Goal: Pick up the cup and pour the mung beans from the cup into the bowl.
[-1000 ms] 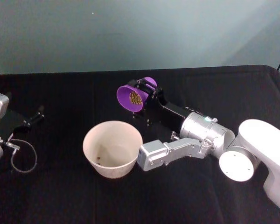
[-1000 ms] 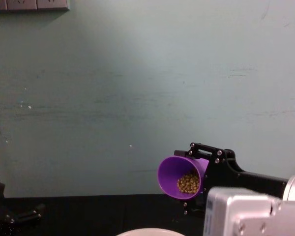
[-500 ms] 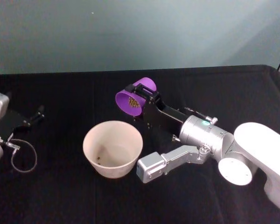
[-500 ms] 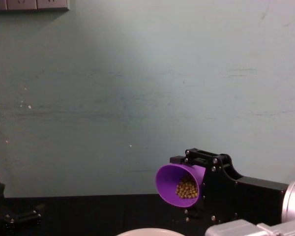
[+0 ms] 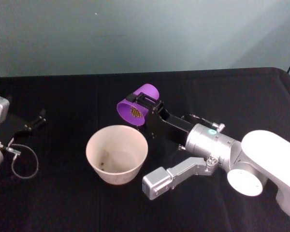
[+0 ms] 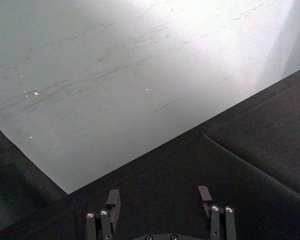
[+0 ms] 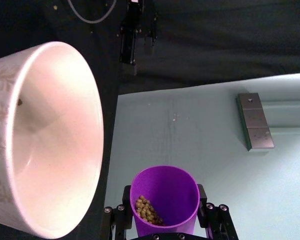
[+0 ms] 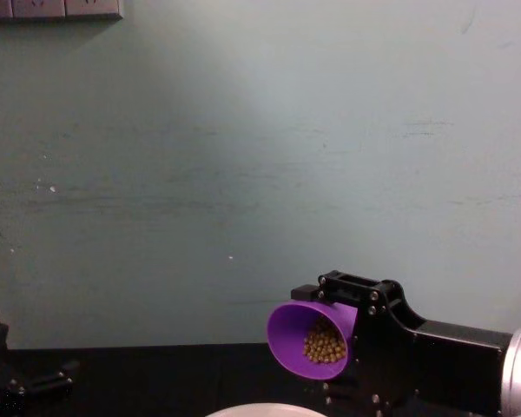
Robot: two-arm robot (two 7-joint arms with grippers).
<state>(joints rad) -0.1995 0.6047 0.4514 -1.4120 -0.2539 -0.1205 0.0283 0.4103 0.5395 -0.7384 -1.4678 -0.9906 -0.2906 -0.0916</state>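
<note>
My right gripper point(image 5: 146, 107) is shut on the purple cup point(image 5: 135, 110), held tipped on its side in the air just behind the bowl point(image 5: 117, 127), mouth facing left. The mung beans point(image 5: 135, 112) lie heaped against the cup's lower wall. In the right wrist view the cup point(image 7: 165, 197) with the beans point(image 7: 147, 210) sits between the fingers, beside the bowl's pinkish-white rim point(image 7: 97, 130). The chest view shows the cup point(image 8: 300, 340), the beans point(image 8: 324, 341) and the gripper point(image 8: 358, 323) above the bowl's rim point(image 8: 260, 408). My left gripper point(image 6: 159, 200) rests open at the table's far left.
A black cloth covers the table point(image 5: 63, 96), with a pale green wall point(image 5: 135, 34) behind its far edge. A thin cable loop point(image 5: 24, 162) lies by the left arm. A bean or two point(image 5: 102, 164) lie at the bowl's bottom. Wall sockets point(image 7: 255, 122) are mounted on the wall.
The right gripper has carried the cup a little to the left and nearer the bowl, tipping it slightly more. The right arm's elbow has dropped toward the front. The left arm stays put.
</note>
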